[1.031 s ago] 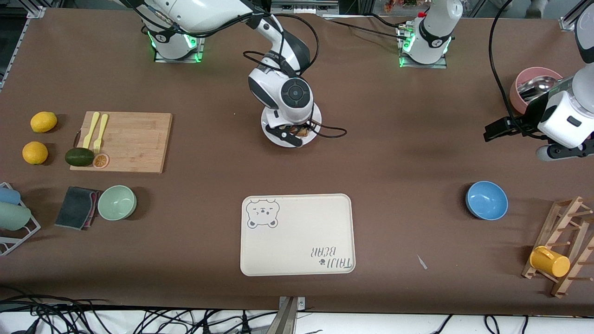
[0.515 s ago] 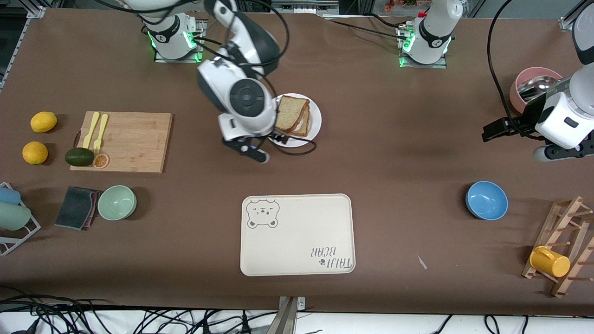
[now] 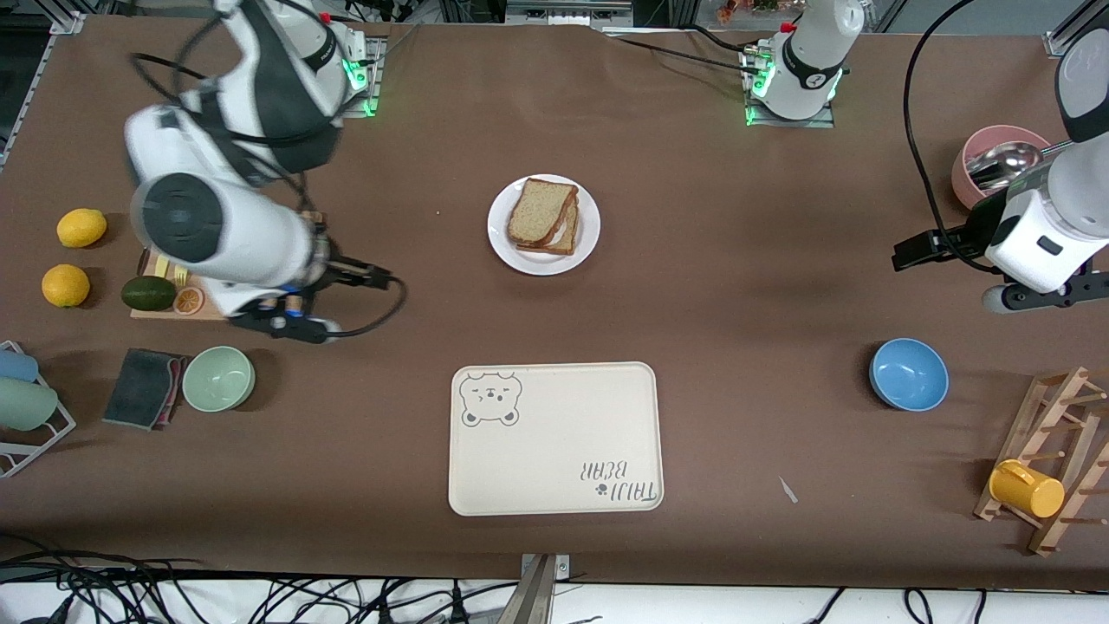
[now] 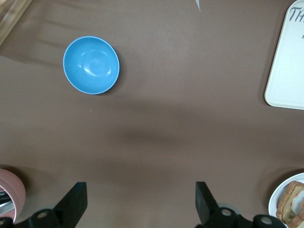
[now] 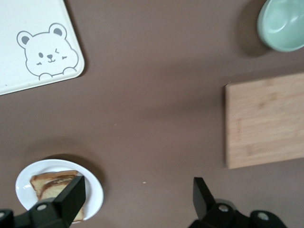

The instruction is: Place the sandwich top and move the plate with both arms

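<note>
The sandwich top [image 3: 541,210], a speckled brown bread slice, lies on a stacked sandwich on the white plate [image 3: 586,247] in the middle of the table. The plate [image 5: 96,195] and sandwich [image 5: 50,182] also show in the right wrist view, and the plate [image 4: 277,201] shows in the left wrist view. My right gripper [image 3: 282,322] [image 5: 138,181] is open and empty, over the cutting board's edge toward the right arm's end. My left gripper [image 3: 1040,293] [image 4: 140,185] is open and empty, over bare table near the pink bowl, waiting.
A cream bear-print tray [image 3: 554,438] lies nearer the camera than the plate. A wooden cutting board [image 3: 269,260] holds forks, an avocado and an orange slice. There is also a green bowl [image 3: 218,378], a blue bowl [image 3: 908,373], a pink bowl [image 3: 996,165], two lemons and a rack with a yellow mug [image 3: 1027,488].
My right arm swung away from the plate toward the cutting board, leaving the top slice lying on the sandwich. My left arm barely moved.
</note>
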You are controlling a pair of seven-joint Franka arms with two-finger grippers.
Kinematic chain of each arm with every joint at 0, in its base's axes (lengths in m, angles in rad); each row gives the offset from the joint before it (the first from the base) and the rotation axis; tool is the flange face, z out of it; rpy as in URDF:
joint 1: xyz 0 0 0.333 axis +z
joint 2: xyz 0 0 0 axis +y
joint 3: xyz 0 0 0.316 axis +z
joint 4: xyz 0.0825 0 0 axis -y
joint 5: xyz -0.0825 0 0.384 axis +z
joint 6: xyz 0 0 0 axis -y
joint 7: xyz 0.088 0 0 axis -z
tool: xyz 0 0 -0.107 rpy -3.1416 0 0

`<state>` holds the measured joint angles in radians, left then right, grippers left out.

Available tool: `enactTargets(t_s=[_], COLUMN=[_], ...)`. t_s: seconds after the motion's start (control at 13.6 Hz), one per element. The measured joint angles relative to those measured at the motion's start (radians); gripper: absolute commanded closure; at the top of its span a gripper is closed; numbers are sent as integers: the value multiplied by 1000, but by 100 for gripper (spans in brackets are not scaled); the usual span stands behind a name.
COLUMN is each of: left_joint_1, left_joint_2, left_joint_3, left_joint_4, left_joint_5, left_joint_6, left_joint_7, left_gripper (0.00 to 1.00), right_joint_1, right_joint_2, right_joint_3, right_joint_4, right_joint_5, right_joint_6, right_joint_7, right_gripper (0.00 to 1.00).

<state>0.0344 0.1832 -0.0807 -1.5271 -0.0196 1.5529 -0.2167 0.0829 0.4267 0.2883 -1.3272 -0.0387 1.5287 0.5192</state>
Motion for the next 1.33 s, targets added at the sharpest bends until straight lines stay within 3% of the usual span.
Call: enactTargets(t_s=[0.15, 0.37, 0.59, 0.88, 1.03, 1.33], left_joint_1=[0, 0, 9, 55, 83, 128], left_joint_2=[21, 51, 72, 118, 143, 204], left_joint_3=[-2, -6, -5, 3, 4, 5], left_joint_4=[0, 0, 0, 1, 7, 47], left_joint_5=[0, -24, -68, -181, -241, -346], left_joint_6=[0, 13, 36, 51, 59, 60], left_joint_7=[0, 0, 0, 1, 1, 4], left_gripper=[0, 0, 0, 0, 0, 0], right_joint_1=[-41, -51, -56, -26, -14, -3], right_joint_2=[-45, -119, -212, -375, -404, -408], right_joint_3=[-42, -178, -297, -368, -407, -413], right_joint_4=[-3, -56, -162, -274, -279, -256], right_joint_5=[10, 83, 113, 94, 85, 51], right_joint_6=[-24, -30, -22, 28, 88, 43], right_joint_7=[-153, -372, -458, -460, -461, -462], right_gripper=[0, 0, 0, 0, 0, 0])
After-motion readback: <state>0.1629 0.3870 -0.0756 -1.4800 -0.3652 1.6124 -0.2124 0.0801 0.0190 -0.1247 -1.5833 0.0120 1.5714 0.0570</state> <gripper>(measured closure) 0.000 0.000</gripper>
